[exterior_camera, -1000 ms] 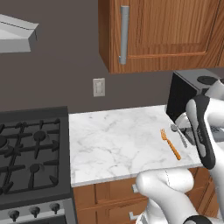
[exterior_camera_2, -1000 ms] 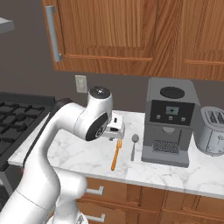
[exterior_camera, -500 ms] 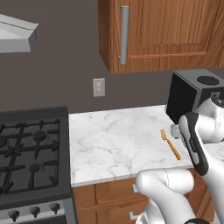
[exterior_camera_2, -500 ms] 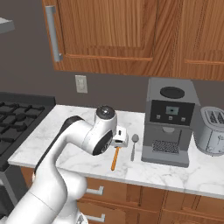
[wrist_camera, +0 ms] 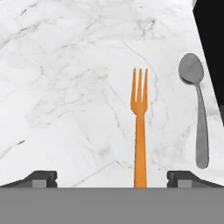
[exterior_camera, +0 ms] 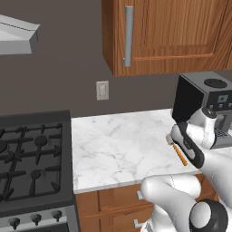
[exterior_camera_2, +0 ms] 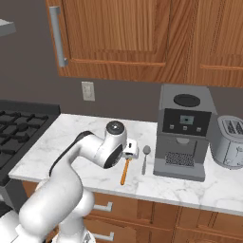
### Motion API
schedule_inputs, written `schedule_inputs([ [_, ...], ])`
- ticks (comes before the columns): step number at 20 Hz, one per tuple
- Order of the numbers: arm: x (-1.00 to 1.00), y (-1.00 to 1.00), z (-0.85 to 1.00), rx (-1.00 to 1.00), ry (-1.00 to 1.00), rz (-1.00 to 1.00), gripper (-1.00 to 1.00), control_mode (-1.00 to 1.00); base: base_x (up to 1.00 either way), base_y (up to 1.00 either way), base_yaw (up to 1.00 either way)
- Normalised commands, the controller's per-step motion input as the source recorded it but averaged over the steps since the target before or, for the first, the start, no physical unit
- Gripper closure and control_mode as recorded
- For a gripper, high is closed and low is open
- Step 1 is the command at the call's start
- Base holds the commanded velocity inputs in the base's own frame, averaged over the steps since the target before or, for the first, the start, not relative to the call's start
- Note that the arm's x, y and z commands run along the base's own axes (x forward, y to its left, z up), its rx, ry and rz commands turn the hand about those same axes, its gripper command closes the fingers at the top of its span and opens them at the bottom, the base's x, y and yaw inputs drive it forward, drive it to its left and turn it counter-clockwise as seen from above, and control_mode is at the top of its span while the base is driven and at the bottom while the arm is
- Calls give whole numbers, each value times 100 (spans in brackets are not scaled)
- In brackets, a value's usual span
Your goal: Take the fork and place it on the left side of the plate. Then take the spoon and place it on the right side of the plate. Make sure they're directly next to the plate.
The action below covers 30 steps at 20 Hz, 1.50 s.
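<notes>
Orange against white marble, the fork (wrist_camera: 139, 131) lies flat on the bench (exterior_camera: 118, 145), its tines pointing away from me toward the back wall and its handle running back between my fingers (wrist_camera: 112, 177). My fingers stand wide apart and hold nothing; one dark tip (wrist_camera: 40, 178) sits well off to one side of the handle and the other is nearer on the opposite side, so the fork is between them but off centre, and neither tip touches it. I hang low over the handle end, looking down along the fork. Beside the fork, on the side toward the coffee machine (exterior_camera_2: 184, 130), lies the grey spoon (wrist_camera: 196, 109), roughly parallel to the fork, bowl toward the back wall, apart from the fork with bare marble between them. From the right base view the spoon (exterior_camera_2: 145, 158) rests just beside the front left corner of the coffee machine, and the fork (exterior_camera_2: 125, 171) is on its far side from the machine, partly under my wrist. In the left base view the orange handle (exterior_camera: 181, 157) pokes out below my hand, in front of the coffee machine (exterior_camera: 205, 105). A toaster (exterior_camera_2: 229, 141) stands on the far side of the coffee machine from the cutlery.
</notes>
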Motion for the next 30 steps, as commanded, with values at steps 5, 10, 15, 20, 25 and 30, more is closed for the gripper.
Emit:
schedule_inputs([
  [5, 25, -7, -25, 0, 1, 0, -100, -100, 0, 0, 0],
  [10, 3, -5, -26, 0, 1, 0, -100, -100, 0, 0, 0],
  [15, 1, -7, -32, 0, 6, 0, -100, -100, 0, 0, 0],
  [20, 9, -2, -29, 0, 5, 0, -100, -100, 0, 0, 0],
  [25, 9, -5, -20, 0, 4, 0, -100, -100, 0, 0, 0],
  [30, 0, -3, -14, 0, 2, 0, -100, -100, 0, 0, 0],
])
